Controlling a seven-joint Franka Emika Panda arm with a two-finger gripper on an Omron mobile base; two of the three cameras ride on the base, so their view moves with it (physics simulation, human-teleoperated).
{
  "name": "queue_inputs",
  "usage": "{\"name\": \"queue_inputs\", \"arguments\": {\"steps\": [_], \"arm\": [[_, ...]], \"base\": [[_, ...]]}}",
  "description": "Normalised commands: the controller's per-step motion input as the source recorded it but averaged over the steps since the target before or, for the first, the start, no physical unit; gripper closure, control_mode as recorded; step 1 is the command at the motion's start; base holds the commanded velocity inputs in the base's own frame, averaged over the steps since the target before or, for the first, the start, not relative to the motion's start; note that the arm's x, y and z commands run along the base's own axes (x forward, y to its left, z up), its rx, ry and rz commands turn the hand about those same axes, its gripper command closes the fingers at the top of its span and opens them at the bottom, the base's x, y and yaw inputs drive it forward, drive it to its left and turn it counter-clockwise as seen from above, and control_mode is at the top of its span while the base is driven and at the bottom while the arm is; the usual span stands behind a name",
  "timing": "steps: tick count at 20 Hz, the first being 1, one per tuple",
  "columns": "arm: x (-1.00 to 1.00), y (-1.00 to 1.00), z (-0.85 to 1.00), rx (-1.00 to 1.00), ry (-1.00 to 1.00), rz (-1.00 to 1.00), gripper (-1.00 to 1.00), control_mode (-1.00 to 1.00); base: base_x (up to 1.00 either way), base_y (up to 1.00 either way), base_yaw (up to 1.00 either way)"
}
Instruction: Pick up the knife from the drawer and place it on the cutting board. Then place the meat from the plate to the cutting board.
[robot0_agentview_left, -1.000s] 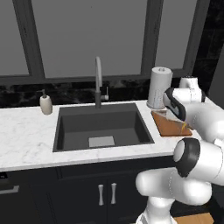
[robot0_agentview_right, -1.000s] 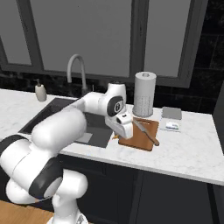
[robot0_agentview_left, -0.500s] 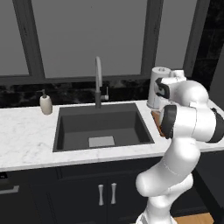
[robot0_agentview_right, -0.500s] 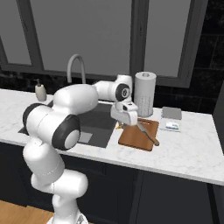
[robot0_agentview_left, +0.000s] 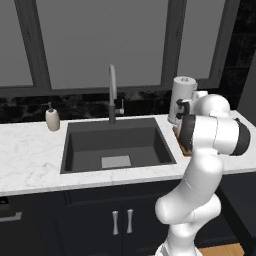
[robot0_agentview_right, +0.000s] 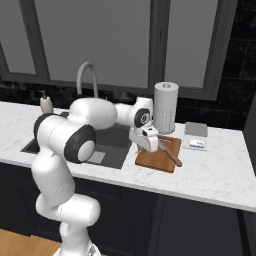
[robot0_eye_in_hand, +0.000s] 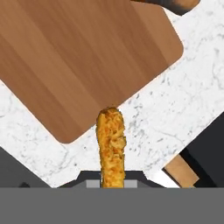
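The meat (robot0_eye_in_hand: 112, 144), an orange-brown strip, is sitting at the bottom centre of the hand view, rising from between the gripper's (robot0_eye_in_hand: 112, 181) jaws, which are clenched on it. Its far tip is overlapping the near edge of the cutting board (robot0_eye_in_hand: 83, 57), which is filling the upper left of that frame over the white marble counter (robot0_eye_in_hand: 175, 109).

In the right base view the gripper (robot0_agentview_right: 147, 143) is hanging at the centre of the frame above the left end of the cutting board (robot0_agentview_right: 167, 150). The knife (robot0_agentview_right: 171, 155) is lying on the board's right part. A paper towel roll (robot0_agentview_right: 165, 107) is standing upright just behind the board. The sink (robot0_agentview_right: 112, 147) is lying to the left, partly behind the arm, and a soap bottle (robot0_agentview_right: 46, 103) is standing at far left.
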Motion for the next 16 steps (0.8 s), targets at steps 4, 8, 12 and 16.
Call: {"name": "queue_inputs", "arguments": {"steps": [4, 8, 12, 16], "arm": [[0.34, 0.00, -0.35, 0.00, -0.02, 0.00, 1.00, -1.00], [0.45, 0.00, -0.30, 0.00, 0.00, 0.00, 1.00, -1.00], [0.44, -0.12, -0.12, 0.00, 0.00, 0.00, 1.00, -1.00], [0.43, -0.25, -0.04, 0.00, 0.00, 0.00, 1.00, -1.00]], "base": [[0.00, 0.00, 0.00], [0.00, 0.00, 0.00], [0.00, 0.00, 0.00], [0.00, 0.00, 0.00]]}}
